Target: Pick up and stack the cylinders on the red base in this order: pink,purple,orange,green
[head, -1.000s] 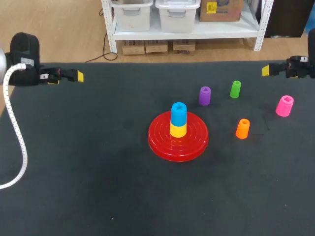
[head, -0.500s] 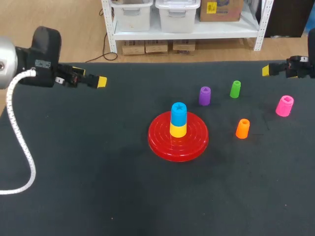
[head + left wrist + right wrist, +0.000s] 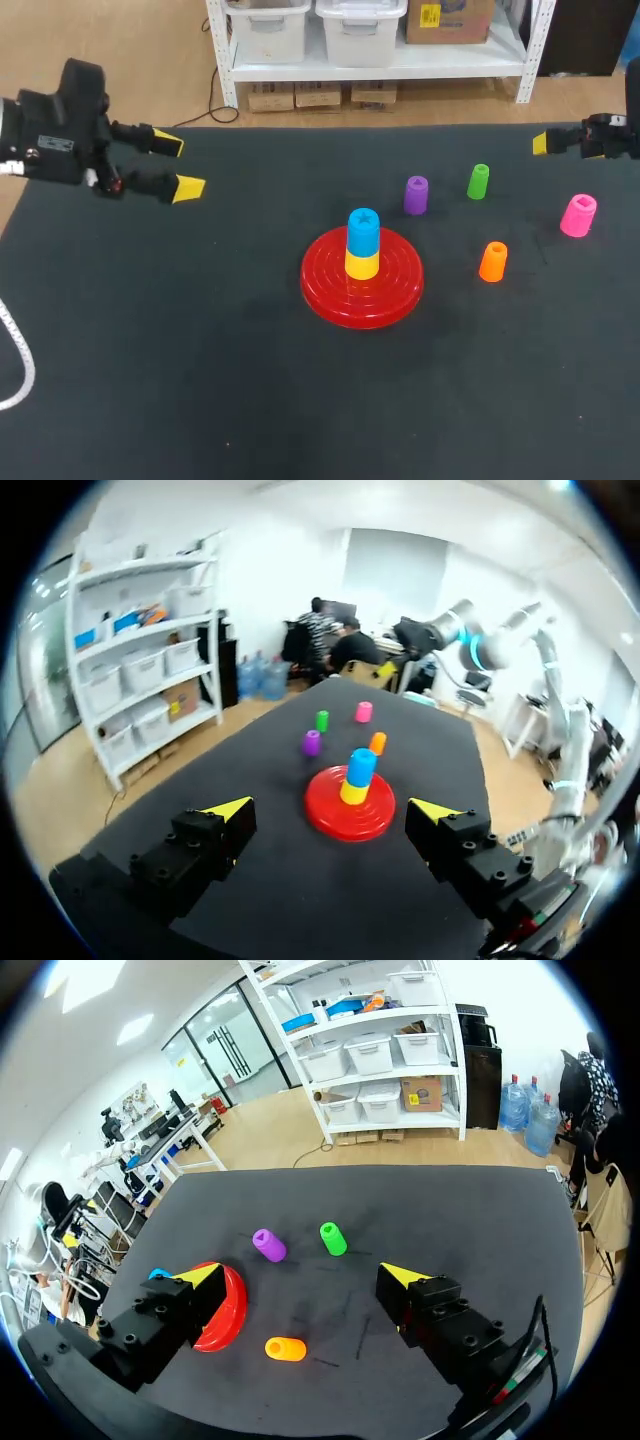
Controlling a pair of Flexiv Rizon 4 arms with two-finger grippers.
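The tabletop [image 3: 200,350] is a dark, matt black sheet with a faintly speckled surface. Near its middle sits the red base [image 3: 330,292], a round glossy plastic disc with ringed ridges. Two short cylinders already stand stacked on its centre: a yellow cylinder [image 3: 362,265] below and a blue cylinder [image 3: 363,230] on top, the blue one showing a star-shaped mark on its upper face.

The four loose pieces stand apart from one another on the right half of the tabletop, all smooth, slightly tapered plastic. The purple cylinder [image 3: 416,195] and the green cylinder [image 3: 479,181] are side by side toward the far edge. The orange cylinder [image 3: 493,261] is nearer, between the base and the right edge. The pink cylinder [image 3: 579,215] is close to the right edge and has a squarish hollow in its top.

The left hand [image 3: 178,165] hangs over the far left corner, its two yellow-tipped fingers spread wide with nothing between them. The right hand [image 3: 302,1276] is at the far right corner, fingers likewise spread and empty, well apart from the pink cylinder
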